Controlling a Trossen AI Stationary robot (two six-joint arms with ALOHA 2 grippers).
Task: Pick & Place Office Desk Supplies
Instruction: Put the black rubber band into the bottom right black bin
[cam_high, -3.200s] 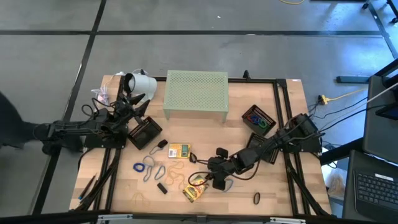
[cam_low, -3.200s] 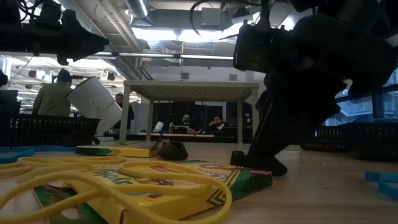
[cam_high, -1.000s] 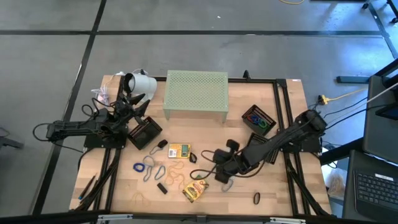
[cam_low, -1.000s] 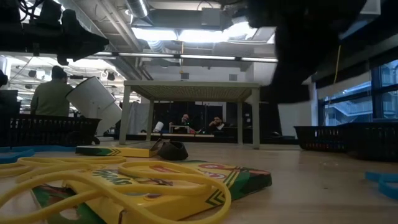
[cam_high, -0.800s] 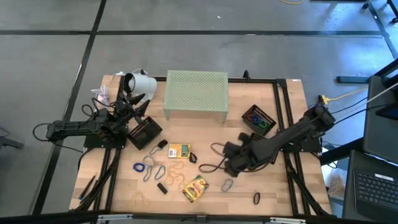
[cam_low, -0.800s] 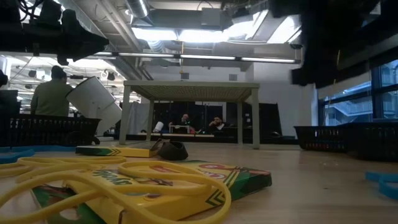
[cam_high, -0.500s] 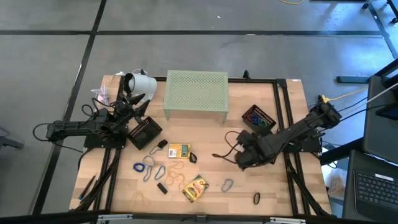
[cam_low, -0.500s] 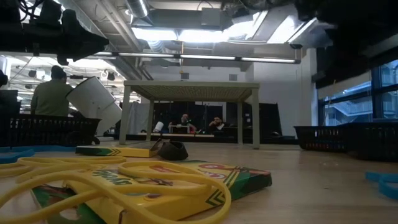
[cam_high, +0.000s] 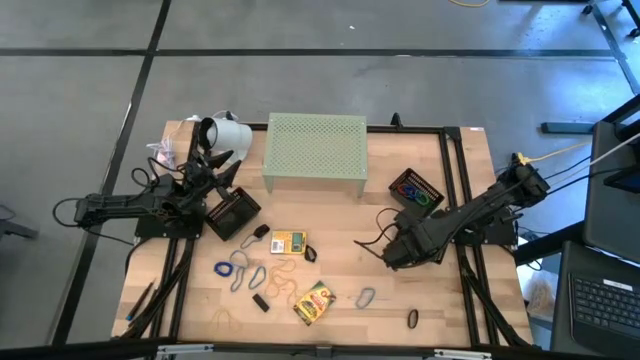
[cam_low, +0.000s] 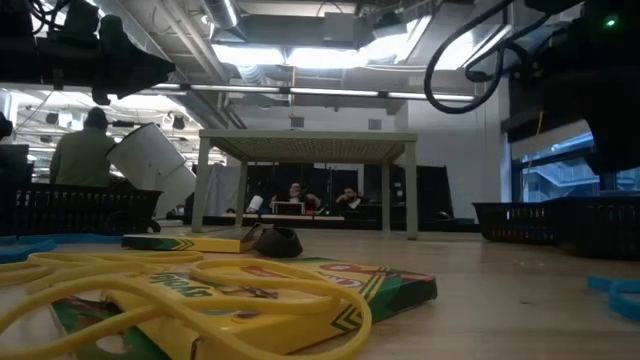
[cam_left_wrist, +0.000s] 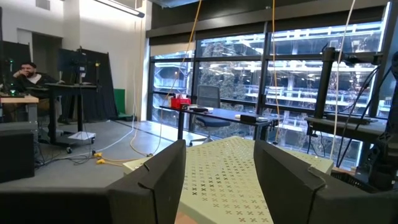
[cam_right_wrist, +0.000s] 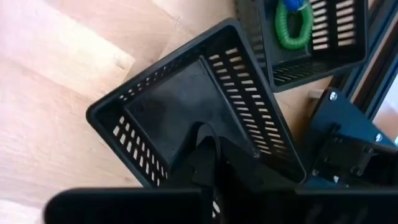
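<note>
The table (cam_high: 330, 300) is pale blond wood with a faint grain. The perforated stand (cam_high: 315, 150) is pale green, dotted with small holes. The mesh trays (cam_high: 232, 212) are black, slotted along their walls; 1 tray (cam_right_wrist: 305, 43) holds a green coil (cam_right_wrist: 292, 28) and a blue piece. The crayon box (cam_low: 300, 285) is yellow and green with red lettering; yellow rubber bands (cam_low: 180, 280) lie over it. A blue clip ring (cam_high: 224, 268) and a grey one (cam_high: 365, 297) lie on the wood. Both arms are black.
</note>
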